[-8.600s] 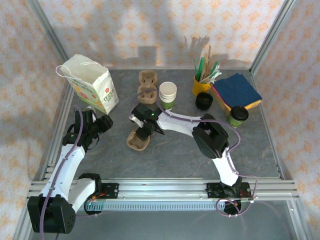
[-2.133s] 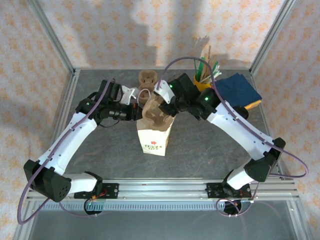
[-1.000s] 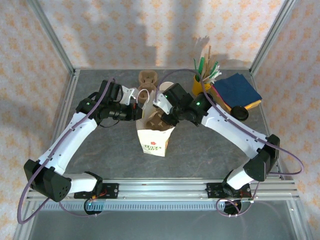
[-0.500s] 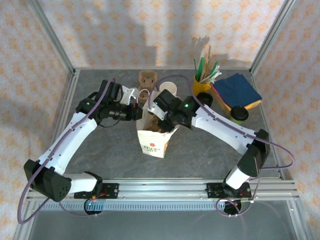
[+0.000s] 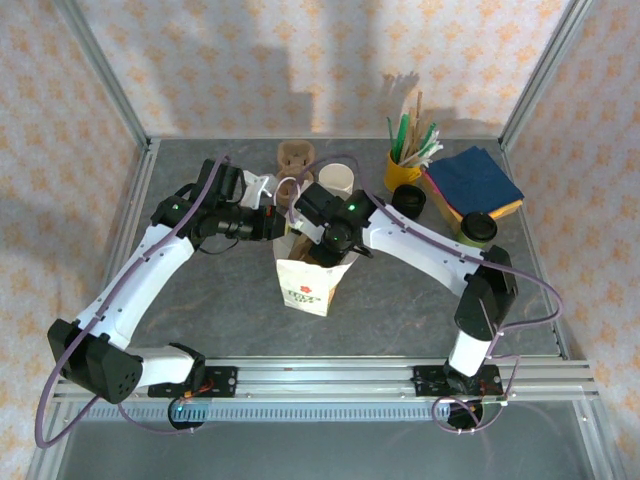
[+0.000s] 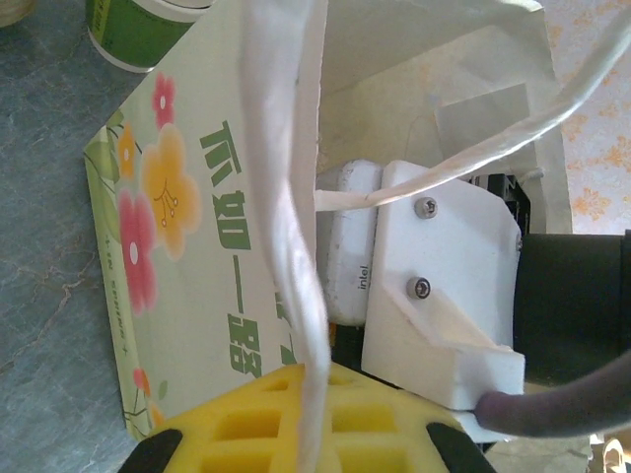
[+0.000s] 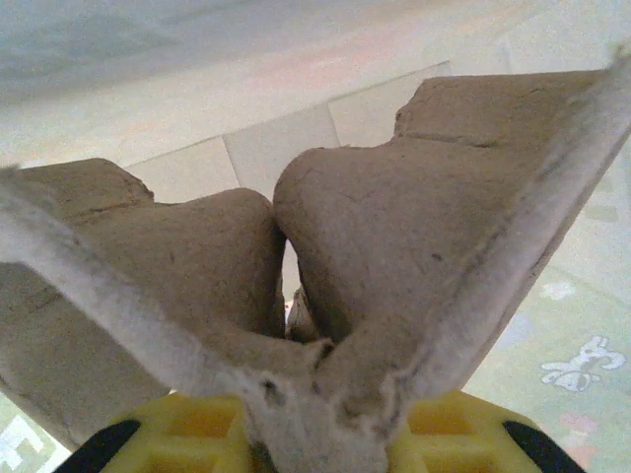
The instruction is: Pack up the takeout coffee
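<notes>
**Takeout coffee** (image 5: 477,231): a single white and green paper cup with a black lid. It is standing upright on the table (image 5: 400,300) at the right of the overhead frame, against the near edge of the napkin stack (image 5: 475,177). It is well apart from the bag and from both grippers.

**Paper bag** (image 5: 306,285): white with a floral print. It is standing open at the centre of the overhead frame.

**Left gripper** (image 5: 272,222): it is reaching in from the left and closing tight on the bag's white twisted-cord handle (image 6: 288,246). In the left wrist view the cord is running down between the yellow finger pads (image 6: 246,434), with the printed bag wall (image 6: 187,246) just beside them.

**Right gripper** (image 5: 325,241): it is dipping into the bag's mouth. In the right wrist view its yellow fingers (image 7: 463,424) are clamping the rim of a brown pulp cup carrier (image 7: 394,246), with the bag's white inner walls all around.

**Spare pulp carriers** (image 5: 293,157): they are lying behind the bag, toward the upper centre.

**Stack of lidless cups** (image 5: 337,181): it is standing just behind the right gripper.

**Black lid stack** (image 5: 408,203): it is sitting right of the cups.

**Yellow cup** (image 5: 399,173): it is holding stirrers and straws (image 5: 415,130) at the upper right.
</notes>
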